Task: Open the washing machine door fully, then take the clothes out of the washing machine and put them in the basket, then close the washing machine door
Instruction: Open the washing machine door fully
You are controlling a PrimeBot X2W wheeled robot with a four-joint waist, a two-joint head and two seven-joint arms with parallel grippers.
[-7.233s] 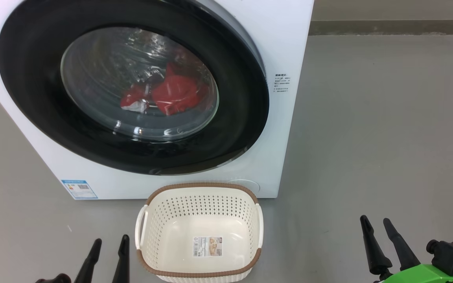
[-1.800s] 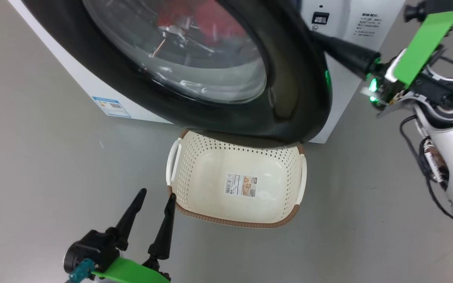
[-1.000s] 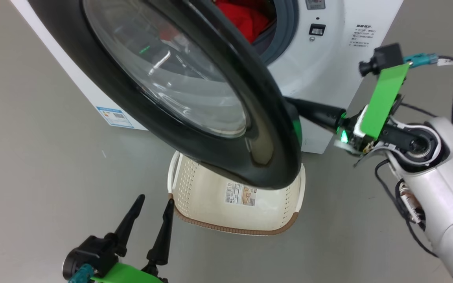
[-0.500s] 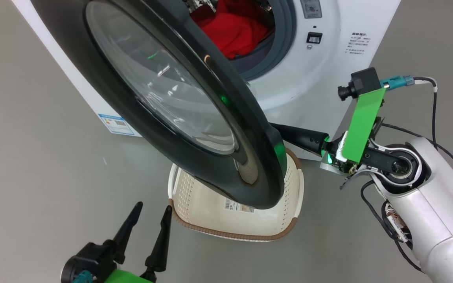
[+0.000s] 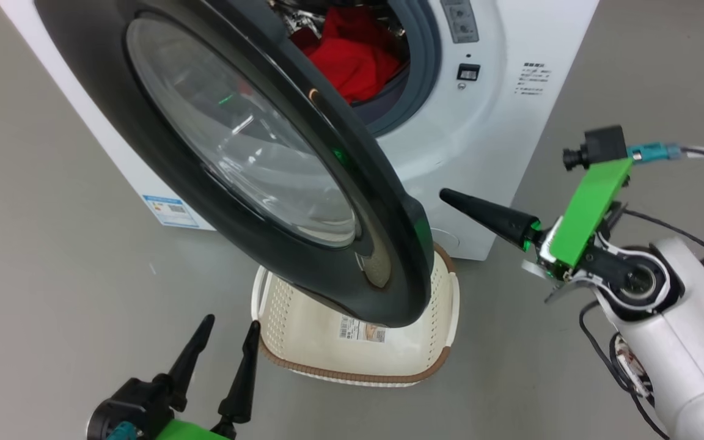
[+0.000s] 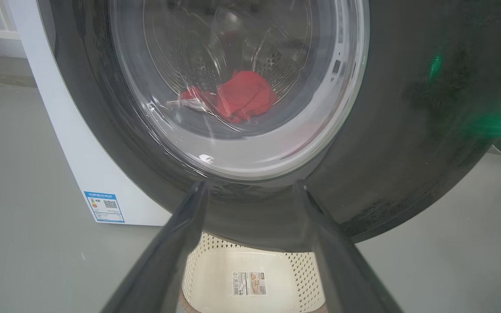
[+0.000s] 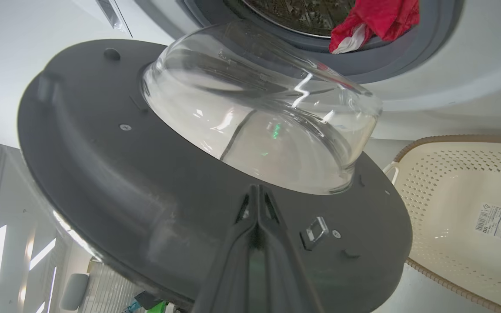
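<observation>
In your head view, the washing machine door [image 5: 242,159] stands part-way open. It is hinged on its 9 o'clock side, and its free edge swings out toward you and hangs over the basket [image 5: 285,330]. The basket sits on the grey floor [image 5: 52,275] at 6 o'clock from the door, close to the front of the washing machine [image 5: 486,140], and nothing lies in the part of it you can see.

The clothes [image 5: 352,61] lie in the drum, red in the opening at 12 o'clock. In the right wrist view a red-and-white piece reaches the grey rubber ring [image 7: 407,56].

Your right end effector [image 5: 450,198] has its fingers pressed together on nothing. Its tip is at 3 o'clock from the door's free edge, with a small gap between them, and it points at the door's dark inner face.

Your left end effector [image 5: 231,322] is at 7 o'clock in the head view, fingers spread and empty. It is just at 9 o'clock from the basket's near corner and faces the door's glass.
</observation>
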